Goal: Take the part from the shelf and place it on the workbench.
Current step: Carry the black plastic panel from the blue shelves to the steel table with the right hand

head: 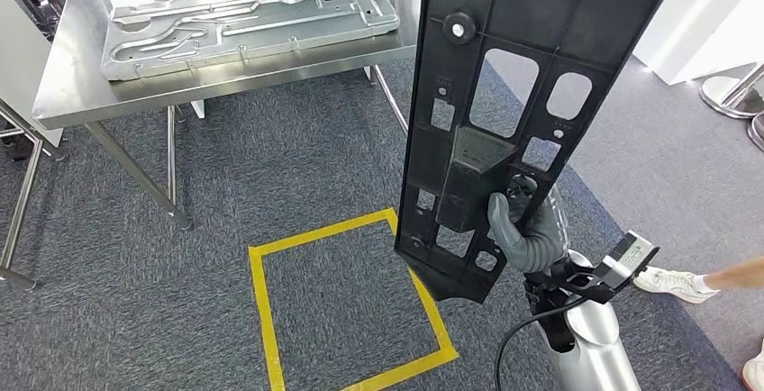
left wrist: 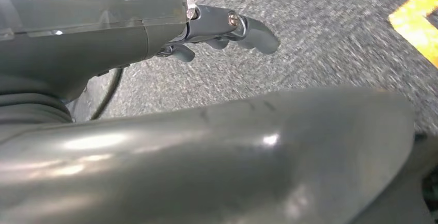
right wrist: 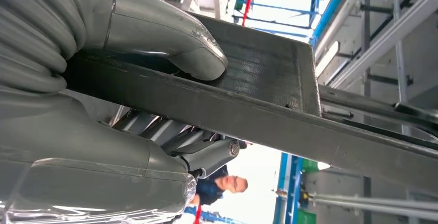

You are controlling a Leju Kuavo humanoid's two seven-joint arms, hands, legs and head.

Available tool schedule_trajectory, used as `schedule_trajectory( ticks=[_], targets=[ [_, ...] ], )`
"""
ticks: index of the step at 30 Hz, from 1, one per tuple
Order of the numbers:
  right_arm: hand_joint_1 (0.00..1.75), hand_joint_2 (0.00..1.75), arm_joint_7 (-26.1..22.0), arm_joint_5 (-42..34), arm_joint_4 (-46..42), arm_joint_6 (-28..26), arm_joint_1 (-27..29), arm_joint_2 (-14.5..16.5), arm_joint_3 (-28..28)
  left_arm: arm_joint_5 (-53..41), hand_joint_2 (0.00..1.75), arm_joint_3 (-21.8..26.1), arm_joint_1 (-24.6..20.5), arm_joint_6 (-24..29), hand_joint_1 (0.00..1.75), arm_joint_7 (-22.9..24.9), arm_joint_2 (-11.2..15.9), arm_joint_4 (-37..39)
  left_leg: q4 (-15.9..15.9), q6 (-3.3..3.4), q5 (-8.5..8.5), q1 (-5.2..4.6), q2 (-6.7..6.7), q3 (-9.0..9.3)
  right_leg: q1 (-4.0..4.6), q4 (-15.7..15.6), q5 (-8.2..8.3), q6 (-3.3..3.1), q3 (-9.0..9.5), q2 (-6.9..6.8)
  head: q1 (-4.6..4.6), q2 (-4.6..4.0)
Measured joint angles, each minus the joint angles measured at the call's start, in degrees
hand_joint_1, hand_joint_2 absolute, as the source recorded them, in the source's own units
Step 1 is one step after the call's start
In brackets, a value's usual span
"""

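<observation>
Carpet lies between robot and workbench (head: 81, 85); right hand (head: 522, 233) clamped on part (head: 513, 94) should carry it upright, left hand (left wrist: 227, 28) empty, fingers open.

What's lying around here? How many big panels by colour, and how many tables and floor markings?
Black panel, held upright by the right hand: 1
Silver metal panel, lying on the table: 1
Steel table: 1
Yellow tape square on the carpet: 1
Total: 4
</observation>
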Motion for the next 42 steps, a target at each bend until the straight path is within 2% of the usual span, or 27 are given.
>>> schedule_trajectory(
  ticks=[2, 3, 6, 7, 8, 9, 11, 13, 16, 18, 21, 22, 23, 24, 26, 27, 28, 30, 32, 33, 34, 36, 38, 39, 40, 41, 42],
  targets=[
    [1.75, 1.75, 0.0, 0.0, -0.2, -0.2, 0.0, 0.0, 0.0, 0.0, 0.0, 0.0, 0.0, 0.0, 0.0, 0.0, 0.0, 0.0, -0.7, 0.6, -0.28, 0.22, -0.01, 1.11, -0.07, 1.7, -0.38, 0.54, -0.37, -0.29, 0.01, 0.0],
    [1.75, 1.75, 0.0, 0.0, -0.3, -0.3, -0.1, 0.0, 0.0, 0.0, 0.0, 0.0, 0.0, 0.0, 0.0, 0.1, 0.0, 0.0, -1.0, 0.84, -0.45, 0.38, 0.0, 1.7, -0.13, 4.0, -1.22, 0.79, -1.51, -0.5, 0.0, 0.0],
    [1.75, 1.75, 0.0, 0.0, -0.4, -0.7, 0.1, 0.0, 0.0, -0.1, 0.0, 0.0, -0.1, -0.1, 0.0, 0.2, 0.0, 0.0, -1.2, 1.13, -1.31, 0.51, 0.04, 2.81, -0.37, 14.4, -4.81, 1.39, -8.61, -0.92, 0.0, 0.0],
    [1.75, 1.75, 0.0, 0.0, -0.4, -0.7, 0.3, 0.0, 0.0, -0.1, 0.0, 0.0, 0.0, -0.2, 0.0, 0.2, 0.0, 0.0, -1.2, 1.08, -1.66, 0.51, 0.04, 3.16, -0.44, 16.2, -4.8, 1.49, -10.52, -0.97, 0.0, 0.0],
    [1.75, 1.75, 0.0, 0.0, -0.4, -0.7, 0.5, 0.0, 0.0, 0.0, 0.0, 0.1, 0.1, -0.2, 0.0, 0.2, 0.0, 0.0, -1.2, 1.0, -2.04, 0.52, 0.04, 3.62, -0.47, 16.0, -3.62, 1.5, -11.4, -1.06, 0.0, 0.0],
    [1.75, 1.75, 0.0, 0.0, -0.4, -0.8, 0.6, 0.0, 0.0, 0.0, 0.0, 0.1, 0.1, -0.1, 0.0, 0.2, 0.0, 0.0, -1.2, 0.88, -2.47, 0.54, 0.04, 4.21, -0.5, 13.7, -1.31, 1.43, -11.21, -1.17, 0.0, 0.0],
    [1.75, 1.75, 0.0, 0.0, -0.4, -0.9, 0.6, 0.0, 0.0, 0.0, 0.0, 0.1, 0.2, -0.1, 0.0, 0.2, -0.1, 0.0, -1.2, 0.44, -3.42, 0.52, 0.05, 5.47, -0.42, 6.4, 3.81, 1.11, -9.05, -1.7, 0.01, 0.0],
    [1.75, 1.75, 0.0, 0.0, -0.4, -0.9, 0.6, 0.0, 0.1, 0.0, 0.0, 0.1, 0.1, -0.1, 0.0, 0.2, -0.1, 0.0, -1.3, -0.27, -4.22, 0.38, 0.13, 6.0, -0.04, 1.8, 5.31, 0.41, -7.77, -2.23, 0.02, 0.0],
    [1.75, 1.75, 0.0, 0.1, -0.5, -1.0, 0.9, 0.0, 0.1, 0.0, 0.0, 0.1, 0.0, -0.1, 0.0, 0.3, 0.0, 0.0, -0.8, -1.35, -4.86, 0.24, 0.37, 6.55, 0.07, 1.1, 4.69, -0.95, -7.22, -2.03, 0.02, 0.0],
    [1.75, 1.75, -0.1, 0.1, -0.7, -1.1, 0.9, 0.0, 0.1, 0.0, 0.0, 0.1, -0.1, -0.1, 0.0, 0.3, 0.0, 0.0, 2.2, -1.76, -6.07, 0.33, 0.41, 5.54, 0.04, 1.0, 4.12, -1.74, -6.25, -1.8, 0.01, 0.0],
    [1.75, 1.75, -0.1, 0.1, -0.7, -1.2, 1.0, 0.0, 0.1, -0.1, 0.0, 0.1, -0.1, -0.2, 0.0, 0.3, 0.0, 0.0, 12.4, -1.95, -9.89, 0.41, 0.39, -0.84, 0.43, 1.0, 3.06, -2.5, -5.01, -1.55, 0.0, 0.0],
    [1.75, 1.75, -0.1, 0.1, -0.7, -1.3, 1.1, 0.0, 0.1, -0.1, 0.0, 0.1, 0.0, -0.2, 0.0, 0.3, 0.0, 0.0, 14.6, -1.9, -10.46, 0.39, 0.39, -2.78, 0.64, 1.0, 2.64, -2.64, -4.52, -1.43, 0.0, 0.0],
    [1.75, 1.75, -0.1, 0.2, -0.7, -1.3, 1.2, 0.0, 0.1, -0.1, 0.0, 0.1, 0.1, -0.2, 0.0, 0.2, 0.0, 0.0, 15.0, -1.69, -9.98, 0.3, 0.38, -3.89, 0.87, 1.0, 2.16, -2.75, -3.9, -1.28, 0.0, 0.0],
    [1.75, 1.75, -0.1, 0.2, -0.8, -1.4, 1.3, 0.0, 0.1, -0.1, 0.0, 0.1, 0.2, -0.2, 0.0, 0.1, 0.0, 0.0, 13.3, -1.33, -8.27, 0.15, 0.37, -4.05, 1.13, 1.0, 1.64, -2.84, -3.16, -1.15, 0.0, 0.0],
    [1.75, 1.75, -0.2, 0.3, -0.8, -1.6, 1.3, 0.0, 0.1, -0.1, 0.0, 0.1, 0.3, -0.3, 0.0, 0.0, 0.1, 0.0, 6.5, -0.02, -2.85, -0.41, 0.27, -2.43, 1.52, 0.9, 0.55, -2.95, -1.58, -1.01, 0.01, 0.0],
    [1.75, 1.75, -0.2, 0.4, -0.8, -1.7, 1.4, 0.0, 0.1, -0.1, 0.0, 0.1, 0.3, -0.3, 0.0, -0.1, 0.1, 0.0, 3.7, 0.58, -1.33, -0.78, 0.17, -1.71, 1.6, 0.8, 0.1, -2.87, -0.94, -0.93, 0.02, 0.0],
    [1.75, 1.75, -0.3, 0.4, -0.9, -1.7, 1.4, 0.0, 0.1, -0.1, 0.0, 0.1, 0.3, -0.4, 0.0, -0.1, 0.2, 0.0, 2.0, 1.12, -0.61, -1.12, 0.03, -1.12, 1.53, 0.7, -0.33, -2.65, -0.52, -0.85, 0.02, 0.0],
    [1.75, 1.75, -0.4, 0.5, -1.0, -1.7, 1.8, 0.0, 0.1, -0.1, 0.0, 0.1, 0.4, -0.4, 0.0, -0.3, 0.3, 0.0, 0.4, 1.84, -0.88, -1.5, -0.14, -0.43, 1.32, 0.9, -0.51, -2.05, 0.18, -0.73, 0.02, 0.0],
    [1.75, 1.75, -0.4, 0.6, -1.1, -1.7, 2.1, 0.0, 0.1, -0.1, 0.0, 0.1, 0.5, -0.6, 0.0, -0.4, 0.3, 0.0, -1.2, 2.14, -0.27, -1.17, -0.1, 1.35, 1.28, 1.9, -0.62, -1.54, 0.51, -0.79, 0.03, 0.0],
    [1.75, 1.75, -0.4, 0.7, -1.2, -1.7, 2.0, 0.0, 0.1, -0.1, 0.0, 0.1, 0.5, -0.6, 0.0, -0.4, 0.3, 0.0, -1.7, 2.08, -0.32, -0.96, -0.05, 2.31, 1.22, 3.4, -1.01, -1.17, -0.14, -0.83, 0.04, 0.0],
    [1.75, 1.75, -0.4, 0.7, -1.3, -1.6, 1.8, 0.0, 0.1, 0.0, 0.0, 0.1, 0.3, -0.7, 0.0, -0.5, 0.3, 0.0, -2.0, 2.01, -0.42, -0.72, 0.0, 3.08, 1.05, 5.9, -1.84, -0.75, -1.62, -0.88, 0.04, 0.0],
    [1.75, 1.75, -0.4, 0.7, -1.3, -1.6, 1.5, 0.0, 0.2, 0.0, 0.0, 0.1, 0.0, -0.9, 0.0, -0.6, 0.3, 0.0, -2.2, 1.81, -1.12, -0.47, -0.02, 3.98, 0.33, 12.4, -4.05, 0.32, -6.35, -0.97, 0.04, 0.0],
    [1.75, 1.75, -0.4, 0.7, -1.2, -1.6, 1.5, 0.0, 0.2, 0.0, 0.0, 0.1, 0.1, -1.1, 0.0, -0.7, 0.3, 0.0, -2.2, 1.3, -2.22, 0.03, -0.12, 5.12, -0.54, 15.5, -4.79, 1.37, -10.26, -1.09, 0.04, 0.0],
    [1.75, 1.75, -0.4, 0.7, -1.2, -1.6, 1.5, 0.0, 0.2, -0.1, 0.0, 0.1, 0.3, -1.1, 0.0, -0.7, 0.3, 0.0, -2.1, 0.93, -2.9, 0.39, -0.16, 5.93, -0.98, 14.5, -3.63, 1.94, -10.95, -1.19, 0.04, 0.0],
    [1.75, 1.75, -0.4, 0.7, -1.2, -1.7, 1.5, 0.0, 0.2, -0.1, 0.0, 0.1, 0.4, -1.1, 0.0, -0.7, 0.3, 0.0, -2.1, 0.46, -3.69, 0.8, -0.2, 6.86, -1.44, 11.7, -1.26, 2.52, -10.81, -1.35, 0.04, 0.0],
    [1.75, 1.75, -0.4, 0.7, -1.2, -1.7, 1.5, 0.0, 0.2, -0.1, 0.0, 0.1, 0.5, -1.1, 0.0, -0.7, 0.3, 0.0, -2.0, -0.07, -4.55, 1.11, -0.22, 7.64, -1.96, 8.1, 2.13, 3.09, -10.28, -1.63, 0.05, 0.0],
    [1.75, 1.75, -0.4, 0.7, -1.1, -1.7, 1.5, 0.0, 0.2, -0.1, 0.0, 0.1, 0.5, -1.2, 0.0, -0.7, 0.3, 0.0, -1.8, -0.6, -5.38, 1.33, -0.24, 8.34, -2.23, 5.0, 4.52, 3.26, -9.84, -1.91, 0.04, 0.0]
  ],
)
